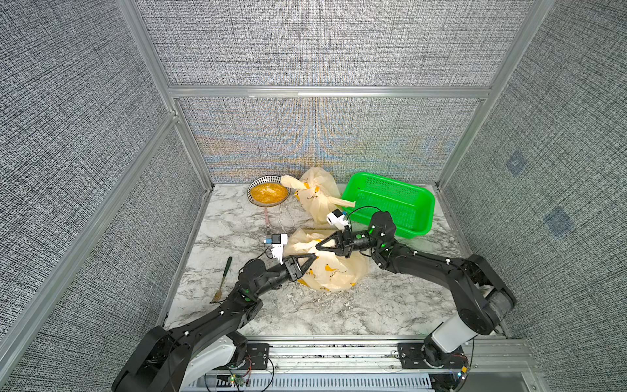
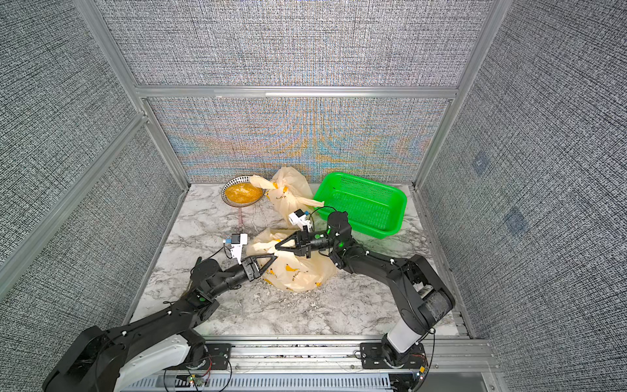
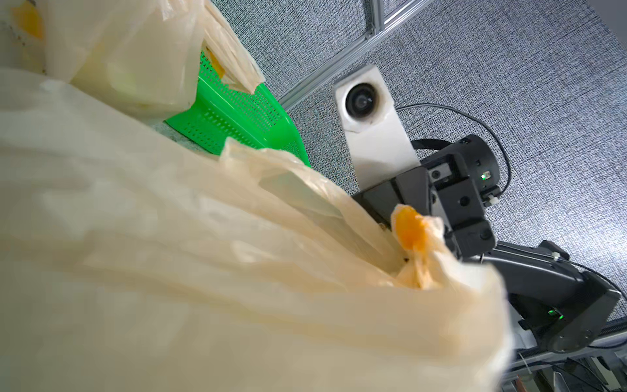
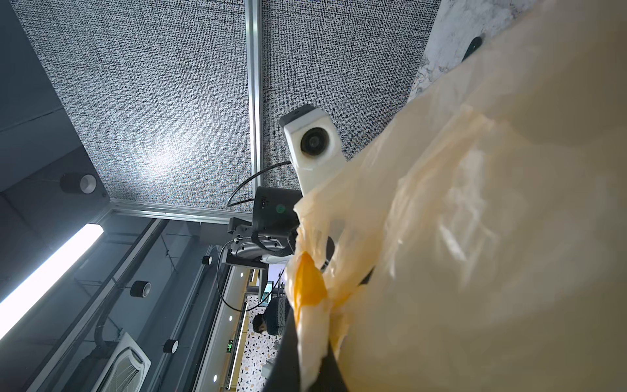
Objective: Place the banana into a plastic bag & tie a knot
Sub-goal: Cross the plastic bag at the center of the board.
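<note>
**Thin bag pinched at its neck**

The plastic bag (image 1: 336, 271) is thin, crinkly and pale cream. It has yellow prints and dark writing too small to read. It lies on the marble table (image 1: 271, 305) in front and to the left of the holey green basket (image 1: 390, 207). The right gripper (image 1: 318, 246) pinches the bag's bunched neck. The left gripper (image 1: 315, 258) sits close beside it, and I cannot tell how its fingers stand.
</note>
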Controlling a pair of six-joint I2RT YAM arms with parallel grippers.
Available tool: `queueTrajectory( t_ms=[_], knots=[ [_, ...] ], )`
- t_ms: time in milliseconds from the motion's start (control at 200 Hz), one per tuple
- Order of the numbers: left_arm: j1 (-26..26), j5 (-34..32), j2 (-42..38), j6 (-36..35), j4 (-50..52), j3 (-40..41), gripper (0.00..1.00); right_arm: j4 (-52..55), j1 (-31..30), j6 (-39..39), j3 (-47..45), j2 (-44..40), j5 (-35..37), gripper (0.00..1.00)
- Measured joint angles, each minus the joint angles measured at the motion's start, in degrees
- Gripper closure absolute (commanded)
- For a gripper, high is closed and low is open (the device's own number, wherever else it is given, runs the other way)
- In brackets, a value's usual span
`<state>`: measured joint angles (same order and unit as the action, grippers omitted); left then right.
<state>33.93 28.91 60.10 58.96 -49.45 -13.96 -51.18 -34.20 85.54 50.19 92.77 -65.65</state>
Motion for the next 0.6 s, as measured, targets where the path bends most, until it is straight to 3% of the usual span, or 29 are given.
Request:
queueTrajectory(
  t_ms=[601],
  knots=[
    [-0.55, 0.00, -2.78, 0.44, -0.22, -0.92, 0.57, -1.33, -0.26, 0.61, -0.79, 0.04, -0.02, 1.00]
  ],
)
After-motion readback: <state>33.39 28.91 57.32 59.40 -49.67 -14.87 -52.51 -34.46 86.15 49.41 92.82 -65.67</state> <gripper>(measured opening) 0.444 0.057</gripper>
